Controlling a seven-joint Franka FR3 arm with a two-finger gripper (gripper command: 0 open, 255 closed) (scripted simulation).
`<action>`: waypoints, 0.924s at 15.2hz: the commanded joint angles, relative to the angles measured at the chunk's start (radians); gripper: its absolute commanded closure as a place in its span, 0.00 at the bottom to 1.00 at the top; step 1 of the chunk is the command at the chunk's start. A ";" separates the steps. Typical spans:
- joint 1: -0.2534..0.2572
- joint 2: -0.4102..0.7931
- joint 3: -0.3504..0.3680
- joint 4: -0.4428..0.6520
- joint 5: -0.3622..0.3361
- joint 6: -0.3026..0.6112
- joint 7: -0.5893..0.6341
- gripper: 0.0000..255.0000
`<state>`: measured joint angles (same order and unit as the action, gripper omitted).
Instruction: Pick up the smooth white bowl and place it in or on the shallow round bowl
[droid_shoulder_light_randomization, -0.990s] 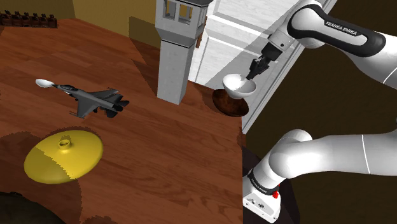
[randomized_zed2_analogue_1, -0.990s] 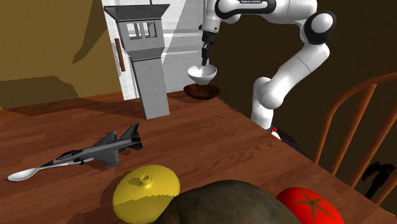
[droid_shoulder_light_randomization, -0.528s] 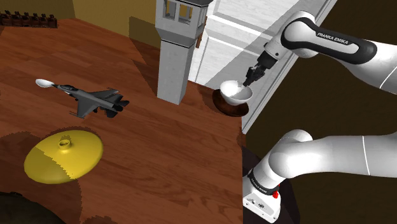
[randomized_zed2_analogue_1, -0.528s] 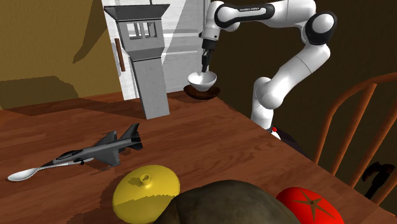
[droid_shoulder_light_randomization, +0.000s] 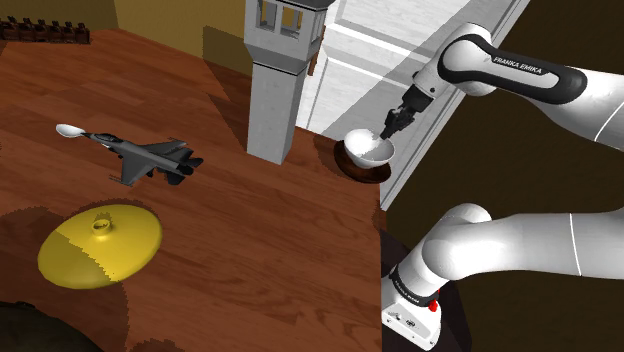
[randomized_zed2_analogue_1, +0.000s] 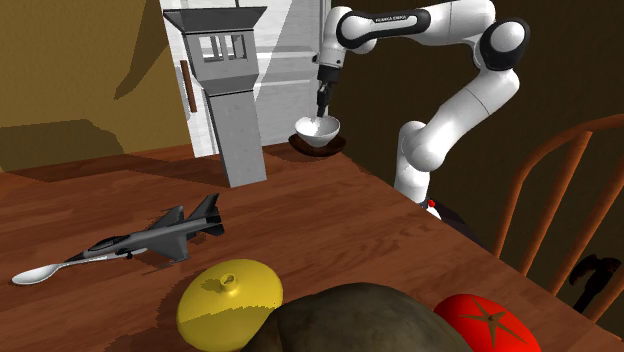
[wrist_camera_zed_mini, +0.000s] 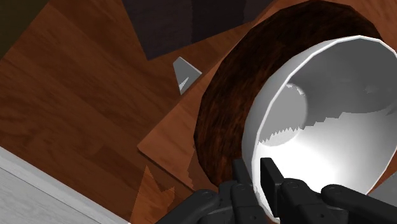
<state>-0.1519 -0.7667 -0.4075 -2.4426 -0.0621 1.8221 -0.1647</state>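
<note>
The smooth white bowl (droid_shoulder_light_randomization: 368, 147) (randomized_zed2_analogue_1: 317, 130) (wrist_camera_zed_mini: 324, 114) sits inside the shallow dark brown round bowl (droid_shoulder_light_randomization: 351, 167) (randomized_zed2_analogue_1: 300, 146) (wrist_camera_zed_mini: 222, 108) at the table's far corner. My black gripper (droid_shoulder_light_randomization: 391, 125) (randomized_zed2_analogue_1: 321, 106) (wrist_camera_zed_mini: 256, 177) is shut on the white bowl's rim, one finger inside and one outside the wall. In the wrist view the white bowl tilts a little against the brown bowl, whose rim shows around it.
A grey toy tower (droid_shoulder_light_randomization: 278, 80) (randomized_zed2_analogue_1: 230, 95) stands beside the bowls. A toy jet (droid_shoulder_light_randomization: 150, 158) with a white spoon (droid_shoulder_light_randomization: 70, 130) and a yellow lid-like dish (droid_shoulder_light_randomization: 98, 243) lie nearer. The table edge (droid_shoulder_light_randomization: 382, 215) runs close to the bowls. A wooden chair (randomized_zed2_analogue_1: 560, 190) stands aside.
My gripper has lowered the white bowl from above the brown bowl down into it. The fingers have stayed shut on the rim.
</note>
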 joint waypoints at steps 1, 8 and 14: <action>0.000 0.000 0.000 0.000 0.000 0.000 0.000 1.00; 0.000 -0.001 0.002 0.033 0.001 -0.034 0.000 0.00; 0.003 0.003 0.006 0.130 0.006 -0.126 -0.002 0.00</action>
<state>-0.1496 -0.7640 -0.4024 -2.3174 -0.0569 1.7007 -0.1670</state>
